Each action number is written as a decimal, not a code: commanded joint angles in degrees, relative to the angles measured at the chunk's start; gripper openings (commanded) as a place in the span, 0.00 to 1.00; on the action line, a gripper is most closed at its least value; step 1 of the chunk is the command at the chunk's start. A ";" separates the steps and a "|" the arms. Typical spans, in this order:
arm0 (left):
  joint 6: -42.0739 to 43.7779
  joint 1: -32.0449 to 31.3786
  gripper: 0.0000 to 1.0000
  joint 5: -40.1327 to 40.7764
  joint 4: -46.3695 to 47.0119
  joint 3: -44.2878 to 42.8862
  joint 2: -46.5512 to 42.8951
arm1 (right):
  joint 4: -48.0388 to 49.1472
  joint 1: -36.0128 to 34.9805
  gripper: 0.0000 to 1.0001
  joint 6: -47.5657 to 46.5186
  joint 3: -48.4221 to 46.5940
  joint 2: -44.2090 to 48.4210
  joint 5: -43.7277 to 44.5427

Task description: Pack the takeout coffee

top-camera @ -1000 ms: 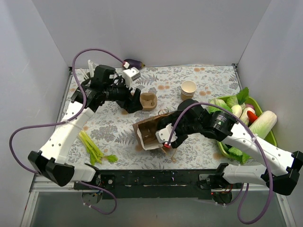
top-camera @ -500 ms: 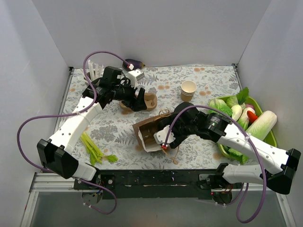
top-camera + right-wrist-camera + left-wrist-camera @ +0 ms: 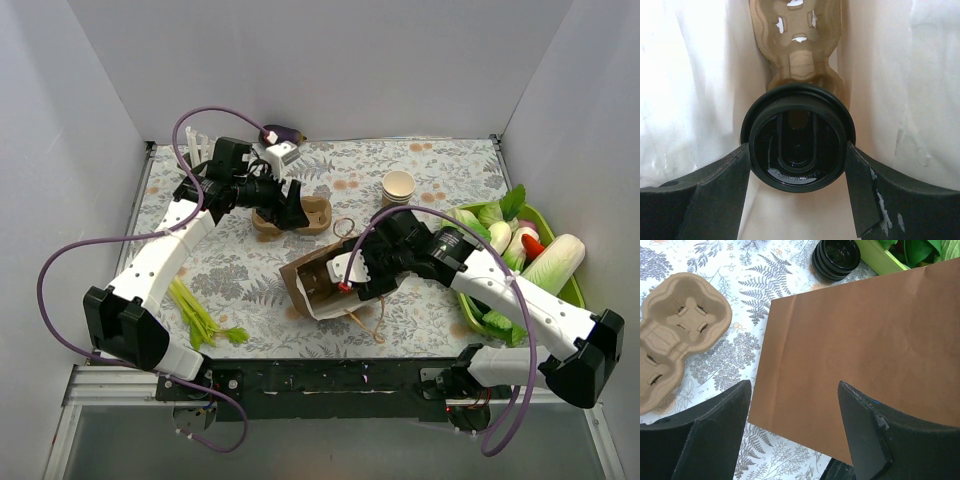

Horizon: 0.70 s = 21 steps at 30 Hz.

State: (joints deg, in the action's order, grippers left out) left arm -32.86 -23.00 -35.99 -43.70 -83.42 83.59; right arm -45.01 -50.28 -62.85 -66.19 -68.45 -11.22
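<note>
The takeout coffee shows only in the right wrist view, as a round black lid (image 3: 798, 137) facing the camera. My right gripper (image 3: 798, 165) is shut on it, one finger at each side of the lid, inside the white-lined brown paper bag (image 3: 305, 275), which lies on its side mid-table. A pulp cup carrier (image 3: 799, 30) sits deeper in the bag. In the top view my right gripper (image 3: 342, 284) is at the bag's mouth. My left gripper (image 3: 292, 208) is open and empty over a second pulp carrier (image 3: 312, 212). In the left wrist view its jaws (image 3: 795, 430) hang above the bag (image 3: 865, 340).
A stack of lidless paper cups (image 3: 398, 187) stands at the back. A stack of black lids (image 3: 836, 257) is beyond the bag. A green tray (image 3: 572, 290) of vegetables fills the right side. Celery (image 3: 198, 315) lies front left. An eggplant (image 3: 284, 132) is at the back wall.
My right gripper has pushed further into the bag mouth and the bag has shifted a little. My left arm has swung slightly; the carrier under it now lies flat.
</note>
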 commanded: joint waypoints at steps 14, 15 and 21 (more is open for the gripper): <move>1.66 0.15 0.69 -4.88 1.60 3.87 -1.33 | 6.07 0.71 0.01 -9.83 2.21 -1.87 -1.61; 1.75 0.24 0.69 -5.06 1.60 3.96 -1.33 | 7.12 0.71 0.01 -10.10 2.47 -1.95 -1.52; 3.07 1.38 0.70 -6.81 0.11 3.26 1.04 | 8.36 1.15 0.01 -11.50 2.65 -3.10 -2.92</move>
State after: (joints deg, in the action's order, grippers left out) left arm -31.46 -22.68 -40.38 -43.07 -79.46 83.83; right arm -39.57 -49.74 -72.40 -63.20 -71.11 -12.19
